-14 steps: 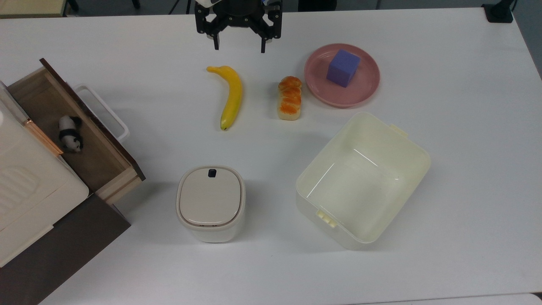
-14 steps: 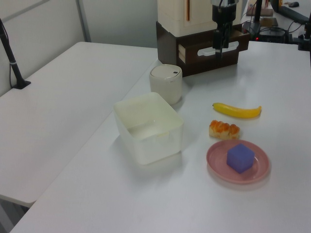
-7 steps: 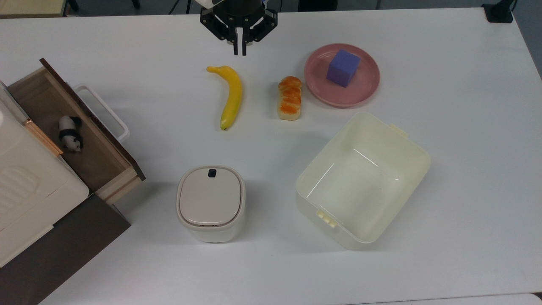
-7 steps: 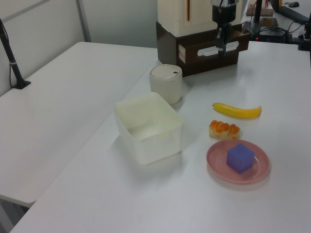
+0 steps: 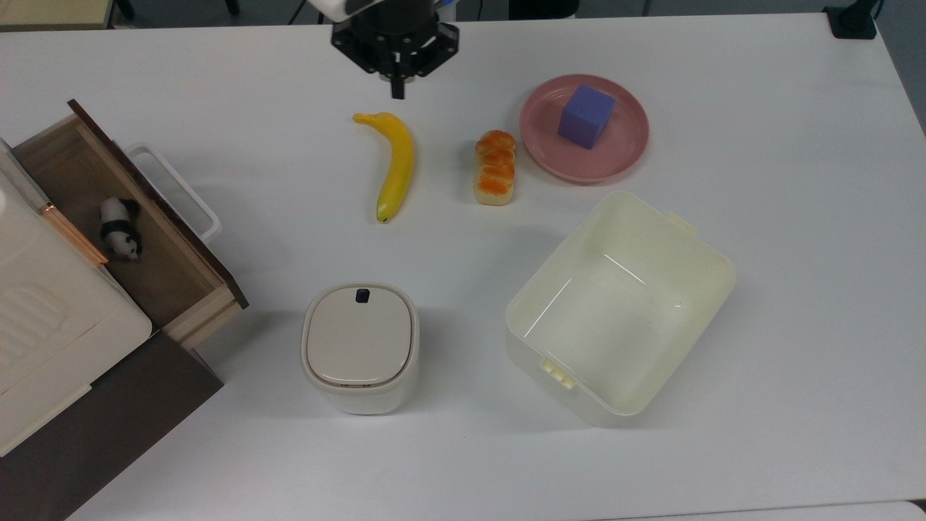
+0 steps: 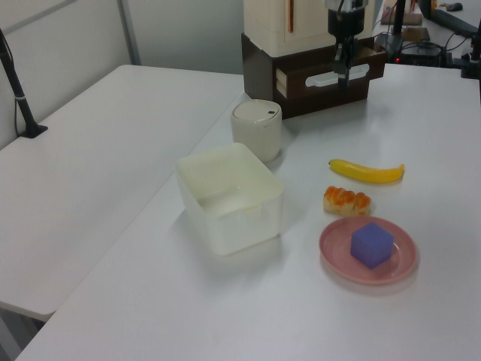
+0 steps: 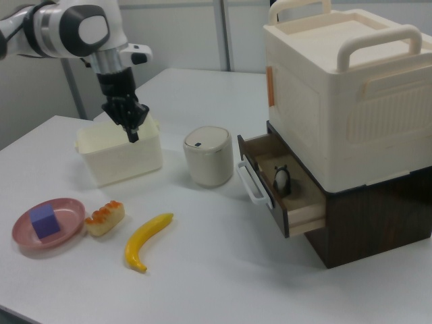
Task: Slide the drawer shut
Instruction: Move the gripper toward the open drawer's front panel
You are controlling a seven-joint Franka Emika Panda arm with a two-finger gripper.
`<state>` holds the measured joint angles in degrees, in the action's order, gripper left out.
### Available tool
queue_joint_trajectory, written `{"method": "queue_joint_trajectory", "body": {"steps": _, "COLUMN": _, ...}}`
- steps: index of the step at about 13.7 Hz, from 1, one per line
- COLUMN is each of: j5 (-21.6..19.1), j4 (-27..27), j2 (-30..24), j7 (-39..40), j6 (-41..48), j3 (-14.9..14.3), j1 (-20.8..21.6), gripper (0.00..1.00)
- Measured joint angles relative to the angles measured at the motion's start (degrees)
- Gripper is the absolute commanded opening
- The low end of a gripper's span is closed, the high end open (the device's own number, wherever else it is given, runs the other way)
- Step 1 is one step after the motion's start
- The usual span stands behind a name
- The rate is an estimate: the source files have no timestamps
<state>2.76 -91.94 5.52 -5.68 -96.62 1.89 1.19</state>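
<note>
A white table (image 5: 759, 304) holds a scattering of objects and one robot arm. At the top view's left, the drawer (image 5: 137, 231) stands pulled out of a dark brown cabinet (image 7: 364, 223), which carries a large cream box with handles (image 7: 344, 81) on top. The drawer has light wooden sides, a brown floor, a thin dark front panel and a white loop handle (image 5: 177, 189) that points toward the middle of the table. A small toy panda (image 5: 119, 228) lies on the drawer floor. The gripper (image 5: 397, 92) hangs at the far edge of the table in the top view, pointing down, its two fingers pressed together and holding nothing. It is well apart from the drawer, high up and, in the top view, near the stem end of a yellow banana (image 5: 394, 165) that lies on the table. Beside the banana, to the top view's right, rests a glazed bread roll (image 5: 495, 168), and beyond that a pink plate (image 5: 622, 155) carries a purple cube (image 5: 586, 116). Nearer the front of the top view sit a small white lidded bin (image 5: 359, 346) and, to its right, a large open cream plastic bin (image 5: 622, 304).
</note>
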Motion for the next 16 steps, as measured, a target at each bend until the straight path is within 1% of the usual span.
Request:
{"method": "queue_joint_trajectory", "body": {"steps": 2, "j5": -0.23, "j4": 0.07, "j2": 0.41, "j7": -0.19, "j6": -1.19, "j3": -0.09, "j1": -2.10, "gripper": 0.00}}
{"method": "queue_joint_trajectory", "body": {"steps": 4, "j5": -1.69, "j4": 0.15, "j2": 1.59, "j7": -1.39, "j6": -4.89, "j3": -0.28, "j1": -5.07, "gripper": 0.00}}
{"method": "queue_joint_trajectory", "body": {"steps": 7, "j5": -2.07, "j4": 0.18, "j2": 4.35, "j7": -6.44, "j6": -8.49, "j3": -0.43, "j1": -9.03, "gripper": 0.00}}
{"method": "queue_joint_trajectory", "body": {"steps": 9, "j5": -2.08, "j4": 0.18, "j2": 5.91, "j7": -8.93, "j6": -9.02, "j3": -0.48, "j1": -11.40, "gripper": 0.00}}
{"method": "queue_joint_trajectory", "body": {"steps": 11, "j5": -2.08, "j4": 0.19, "j2": 6.97, "j7": -9.45, "j6": -9.05, "j3": -0.53, "j1": -13.94, "gripper": 0.00}}
{"method": "queue_joint_trajectory", "body": {"steps": 16, "j5": -2.08, "j4": 0.09, "j2": 8.01, "j7": -9.49, "j6": -10.30, "j3": -0.56, "j1": -18.54, "gripper": 0.00}}
